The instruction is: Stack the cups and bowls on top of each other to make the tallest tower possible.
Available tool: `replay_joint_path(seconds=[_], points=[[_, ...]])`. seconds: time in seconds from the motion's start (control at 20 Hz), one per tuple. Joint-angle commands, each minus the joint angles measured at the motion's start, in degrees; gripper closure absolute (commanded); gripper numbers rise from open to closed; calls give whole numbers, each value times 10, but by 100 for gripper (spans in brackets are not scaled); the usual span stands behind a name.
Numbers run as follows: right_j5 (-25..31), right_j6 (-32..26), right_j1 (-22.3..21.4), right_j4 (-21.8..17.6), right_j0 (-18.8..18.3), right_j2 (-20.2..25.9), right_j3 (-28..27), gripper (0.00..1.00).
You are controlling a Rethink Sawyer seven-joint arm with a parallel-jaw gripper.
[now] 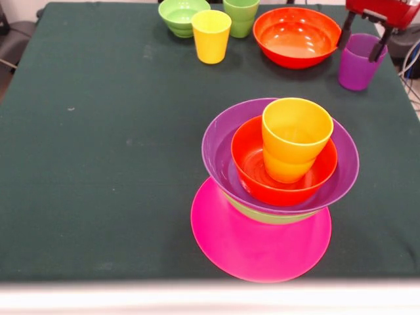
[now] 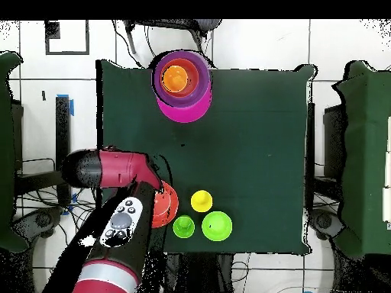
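The tower stands near the table's front: a wide pink plate as base, a light green bowl (image 1: 270, 216), a purple bowl (image 1: 220, 141), an orange-red bowl (image 1: 249, 161), and an orange cup (image 1: 296, 134) tilted inside it. From overhead the tower (image 2: 183, 111) shows at the top. At the back stand a yellow cup (image 1: 211, 36), a light green cup (image 1: 241, 16), a small green bowl (image 1: 178, 14), a second orange-red bowl (image 1: 296, 36) and a purple cup (image 1: 357, 65). My gripper (image 1: 361, 44) is open, its black fingers (image 1: 346, 29) spread about the purple cup's rim.
The red arm (image 2: 114, 172) covers the purple cup and part of the orange-red bowl (image 2: 168, 206) in the overhead view. Yellow cup (image 2: 201, 201), light green cup (image 2: 183, 226) and green bowl (image 2: 217, 226) cluster beside it. Cables lie off the table's right edge.
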Motion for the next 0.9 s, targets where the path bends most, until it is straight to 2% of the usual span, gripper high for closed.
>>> replay_joint_path(seconds=[0.05, 0.5, 0.9], points=[[19, 160, 2, 34, 35, 13, 20, 0], [49, 178, 10, 62, 72, -10, -4, 0], [-38, 173, 29, 83, 63, 22, 44, 0]])
